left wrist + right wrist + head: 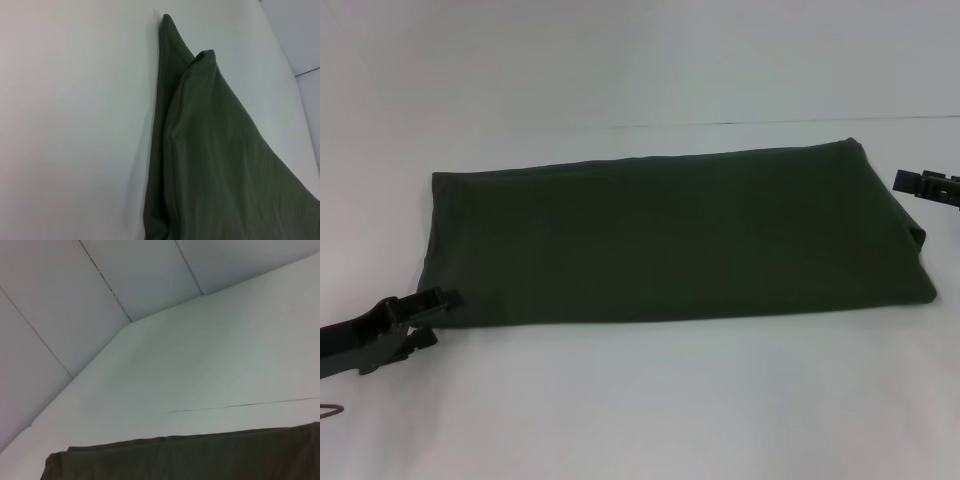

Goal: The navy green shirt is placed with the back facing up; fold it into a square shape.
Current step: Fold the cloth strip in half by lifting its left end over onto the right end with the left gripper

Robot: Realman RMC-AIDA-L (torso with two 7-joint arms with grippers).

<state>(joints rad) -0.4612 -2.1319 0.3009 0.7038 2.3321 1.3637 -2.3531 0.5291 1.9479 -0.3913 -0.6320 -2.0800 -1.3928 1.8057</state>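
Left gripper (438,303): low on the white table (640,400), at the near-left corner of the navy green shirt (670,240). Fingertips point toward the cloth, just at its edge. Jaws are wide open, but whether they pinch cloth, cannot tell; the left wrist view shows only the shirt's layered corner from close in, no fingers. Right gripper (926,185): only its tip enters at the right margin, just beside the shirt's right end and level with the far half of it; not touching the cloth, jaw state cannot tell. Right wrist view shows the shirt's edge along the table, nothing of the fingers. Shirt: already folded into a long band, plain side up, flat on the table, long axis running left to right across the robot's front, right end a little farther away than the left. Doubled edges visible at both ends. Judgement: sleeves and sides are in; what remains is a fold across the long axis to reach a square. Each gripper sits at one short end, the left nearer its corner, so either end could be carried over toward the other.
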